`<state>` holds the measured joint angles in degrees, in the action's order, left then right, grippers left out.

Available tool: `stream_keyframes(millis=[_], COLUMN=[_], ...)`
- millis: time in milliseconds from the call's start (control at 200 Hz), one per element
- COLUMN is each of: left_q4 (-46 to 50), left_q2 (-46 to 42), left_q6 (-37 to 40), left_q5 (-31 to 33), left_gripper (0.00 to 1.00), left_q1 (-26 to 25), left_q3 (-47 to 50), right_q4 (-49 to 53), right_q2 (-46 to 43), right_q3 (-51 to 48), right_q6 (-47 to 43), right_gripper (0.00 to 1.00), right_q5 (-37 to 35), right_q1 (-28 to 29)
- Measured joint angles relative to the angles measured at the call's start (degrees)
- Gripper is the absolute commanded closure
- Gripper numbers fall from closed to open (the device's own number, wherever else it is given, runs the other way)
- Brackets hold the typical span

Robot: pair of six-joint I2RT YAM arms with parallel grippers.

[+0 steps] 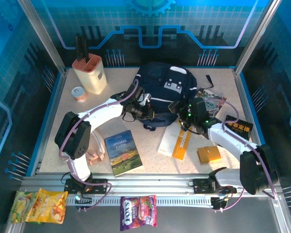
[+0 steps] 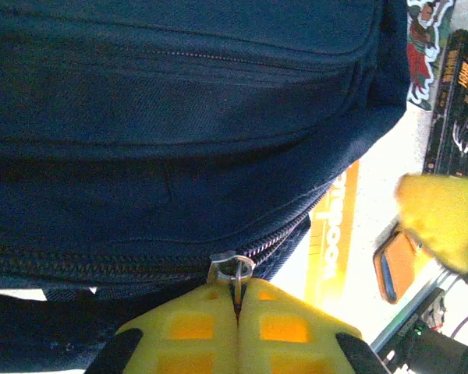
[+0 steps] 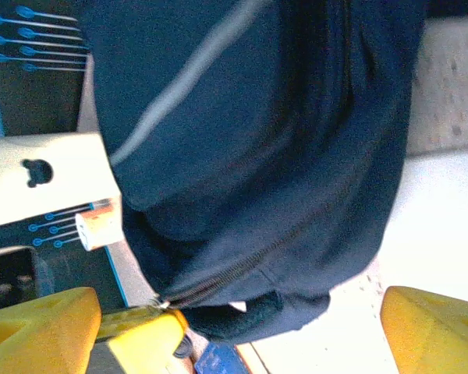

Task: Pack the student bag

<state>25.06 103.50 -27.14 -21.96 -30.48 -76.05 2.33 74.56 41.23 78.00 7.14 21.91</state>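
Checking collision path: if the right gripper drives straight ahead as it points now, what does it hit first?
Most likely the student bag: the open right gripper faces its navy fabric by the zip, though depth is unclear.

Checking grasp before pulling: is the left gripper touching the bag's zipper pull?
Touching. Left wrist view: left gripper closed, pinching the zipper pull of the student bag.

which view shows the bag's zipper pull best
Left wrist: the zipper pull sits close up, pinched in the shut left gripper on the bag. Right wrist shows the zipper line ending at a small, dim pull. Top external shows the bag, the pull too small to make out.
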Motion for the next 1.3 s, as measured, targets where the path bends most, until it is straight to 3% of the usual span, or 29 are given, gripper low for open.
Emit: stream_keyframes(millis=[380,530,740,860,1146,1301], left_q4=[0.0,0.2,1.0,0.7,-0.2,0.2], left_q2=[0.2,0.2,0.0,-2.2,-12.2,-16.1], left_q6=[0.0,0.0,0.5,0.7,2.2,3.7], left_q5=[-1.1,-1.3,-0.4,0.0,0.1,0.3], left_gripper=[1.0,1.0,1.0,1.0,1.0,1.0], left_q1=[-0.3,-0.3,0.0,1.3,11.0,12.7], left_q3=[-0.1,0.1,0.8,3.9,14.4,16.7], right_q4=[-8.2,-8.4,-7.6,-4.9,6.9,11.7], right_q2=[11.9,15.9,18.5,18.2,13.8,11.1], right_q3=[0.2,3.1,4.7,6.9,13.6,17.3], right_q6=[4.5,4.4,3.1,0.2,-11.3,-19.2], right_gripper=[0.07,0.26,0.62,0.76,0.81,0.81], right_q5=[-0.3,-0.4,-0.3,-0.7,-1.4,-0.8], right_q1=[1.4,2.1,2.5,2.6,3.1,0.8])
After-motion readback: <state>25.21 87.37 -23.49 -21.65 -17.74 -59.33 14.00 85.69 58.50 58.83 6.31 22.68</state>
